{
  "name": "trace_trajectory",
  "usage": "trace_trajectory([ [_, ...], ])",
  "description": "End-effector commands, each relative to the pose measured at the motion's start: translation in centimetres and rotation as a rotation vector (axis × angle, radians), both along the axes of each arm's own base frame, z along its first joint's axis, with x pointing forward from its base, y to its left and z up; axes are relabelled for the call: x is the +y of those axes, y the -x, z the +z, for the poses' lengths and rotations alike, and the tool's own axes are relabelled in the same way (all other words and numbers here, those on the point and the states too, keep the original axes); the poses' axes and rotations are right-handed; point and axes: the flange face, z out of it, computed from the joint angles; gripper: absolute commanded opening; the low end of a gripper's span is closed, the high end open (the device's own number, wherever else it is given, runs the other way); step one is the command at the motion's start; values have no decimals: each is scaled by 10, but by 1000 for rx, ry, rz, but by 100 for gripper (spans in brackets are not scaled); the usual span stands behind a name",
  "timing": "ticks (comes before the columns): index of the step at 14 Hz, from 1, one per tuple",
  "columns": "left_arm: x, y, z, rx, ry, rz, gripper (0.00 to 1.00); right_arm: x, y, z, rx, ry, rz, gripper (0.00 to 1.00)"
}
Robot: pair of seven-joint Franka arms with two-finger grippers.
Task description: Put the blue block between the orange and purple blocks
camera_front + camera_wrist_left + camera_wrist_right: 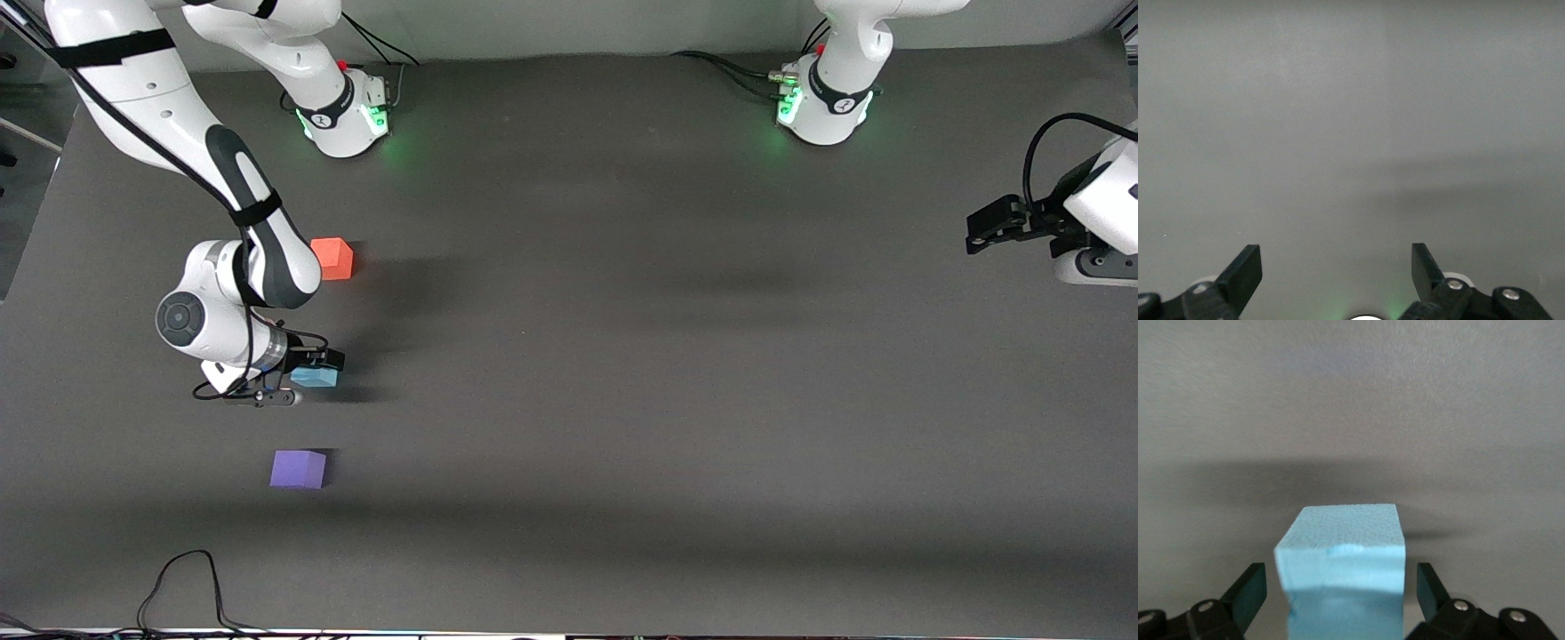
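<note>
Blue block [1341, 577]: we find it on the table [622, 356] toward the right arm's end, between the orange block [332, 258] and the purple block [298, 468], the purple one nearest the front edge. Right gripper [1341, 597]: low around it, fingers [1245, 590] released, apart from its sides. Left gripper [1337, 273]: spread wide, waiting over the left arm's end
</note>
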Motion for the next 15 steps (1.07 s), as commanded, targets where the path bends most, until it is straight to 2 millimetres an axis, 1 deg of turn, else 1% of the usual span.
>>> trace_trajectory([
  [1,-3,0,0,-9,7,0,100,5,-3,61,-24,-24,5,100],
  [3,-3,0,0,-9,7,1,100,4,0,113,-40,-39,7,100],
  [5,-3,0,0,-9,6,0,100,5,3,177,-20,-52,34,100],
  [6,-3,0,0,-9,6,0,100,2,4,217,-13,-61,38,100],
  [7,-2,0,0,-9,6,1,100,-8,6,252,-3,-65,28,100],
  [8,-3,0,0,-9,7,1,100,-16,8,283,-4,-70,18,100],
  [9,-3,0,0,-9,6,0,100,-20,15,311,-12,-76,17,100],
  [10,-3,0,0,-9,6,0,100,-23,22,333,-23,-81,16,100],
  [11,-3,0,1,-10,6,0,100,-24,28,350,-44,-81,19,100],
  [12,-3,0,1,-10,7,1,100,-26,33,359,-52,-84,17,100],
  [13,-3,0,0,-9,7,1,100,-26,36,362,-49,-85,18,100],
  [15,-3,0,0,-9,7,0,100,-16,41,371,-61,-86,25,100],
])
